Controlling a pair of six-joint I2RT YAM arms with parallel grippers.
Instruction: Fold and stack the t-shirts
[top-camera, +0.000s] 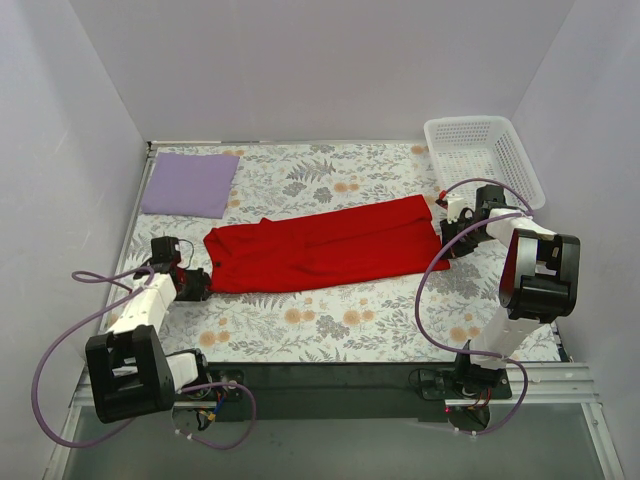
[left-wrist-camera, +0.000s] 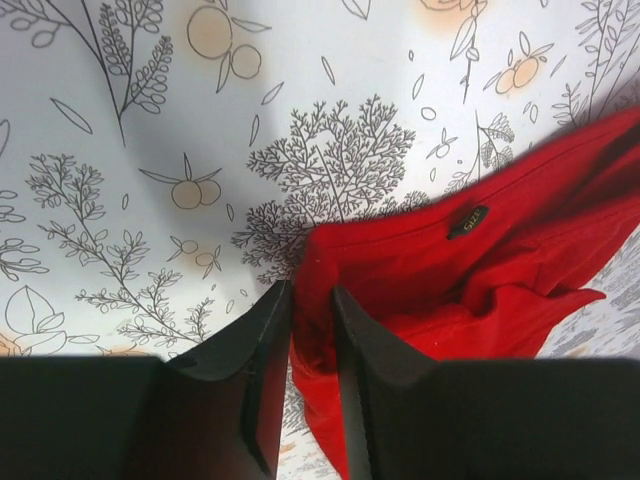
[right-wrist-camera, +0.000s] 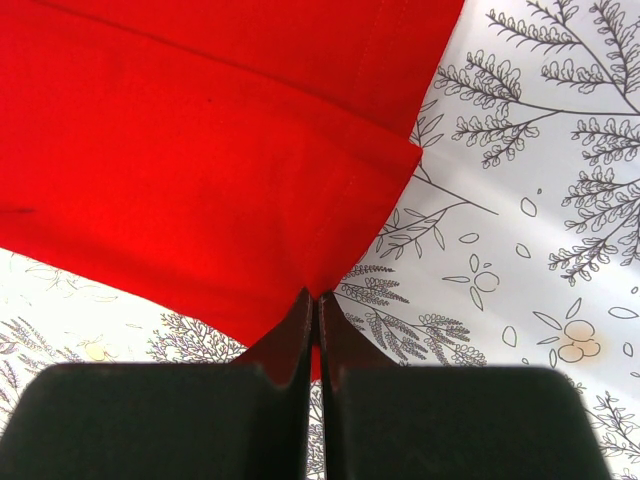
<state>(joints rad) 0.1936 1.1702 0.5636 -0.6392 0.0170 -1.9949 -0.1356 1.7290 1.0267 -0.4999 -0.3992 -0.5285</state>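
Observation:
The red t-shirt (top-camera: 320, 245) lies stretched lengthwise across the middle of the floral table, folded into a long band. My left gripper (top-camera: 197, 283) is closing on its left end; in the left wrist view the red cloth (left-wrist-camera: 450, 270) is bunched between the black fingers (left-wrist-camera: 260, 340) of the gripper (left-wrist-camera: 311, 300). My right gripper (top-camera: 447, 240) is shut on the shirt's right corner; in the right wrist view the red cloth (right-wrist-camera: 200, 170) runs into the pinched tips of the gripper (right-wrist-camera: 317, 297). The lavender t-shirt (top-camera: 190, 184) lies as a flat rectangle at the back left.
A white mesh basket (top-camera: 483, 158) stands at the back right corner, just behind my right arm. The floral table cover (top-camera: 330, 320) is bounded by grey walls at the left, back and right. Purple cables loop beside both arms.

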